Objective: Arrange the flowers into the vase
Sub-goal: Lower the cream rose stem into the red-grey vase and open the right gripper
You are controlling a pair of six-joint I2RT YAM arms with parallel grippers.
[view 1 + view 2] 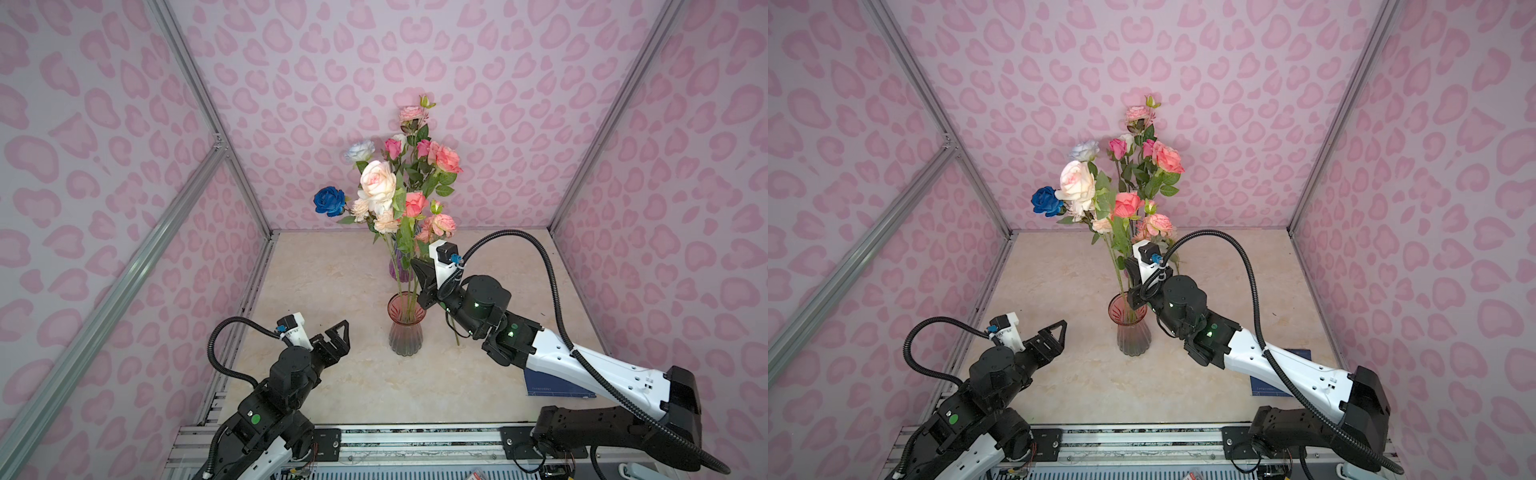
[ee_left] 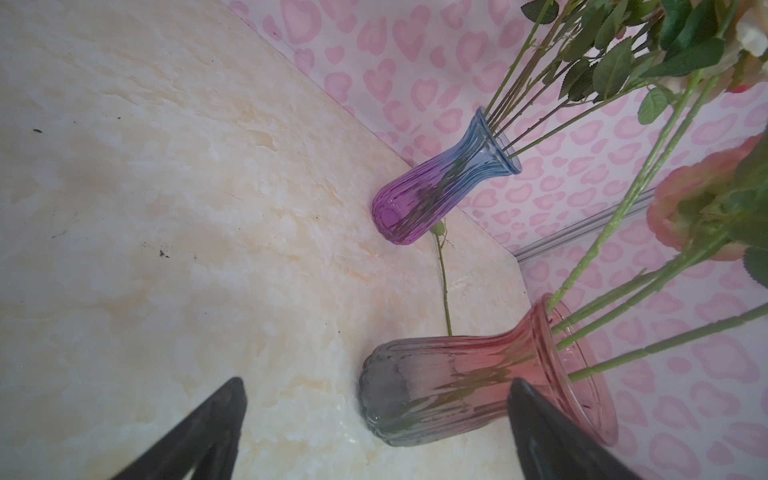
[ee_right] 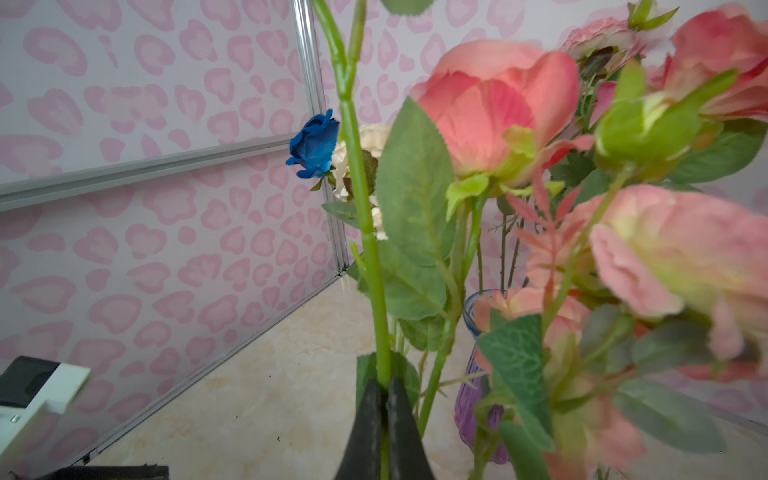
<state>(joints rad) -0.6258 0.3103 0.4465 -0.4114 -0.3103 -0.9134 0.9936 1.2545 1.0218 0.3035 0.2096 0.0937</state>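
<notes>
Right gripper (image 3: 384,386) is clamped on one green stem (image 3: 361,199), just above the pink vase (image 1: 406,332) rim. The grip is low on the stem, probably so its end can be steered into the mouth; can't tell if the end is in yet. Stem's long axis is near upright, head end up and out of the wrist view. Other flowers (image 1: 377,185) stand in the pink vase and in the purple vase (image 2: 436,187) behind it. Left gripper (image 1: 338,334) is wide apart and empty beside the pink vase, likely ready to steady it.

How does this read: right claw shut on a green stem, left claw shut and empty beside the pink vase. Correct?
Not quite: the left claw is open, jaws wide apart in the left wrist view, and empty beside the pink vase. The right claw is shut on a green stem.
</notes>
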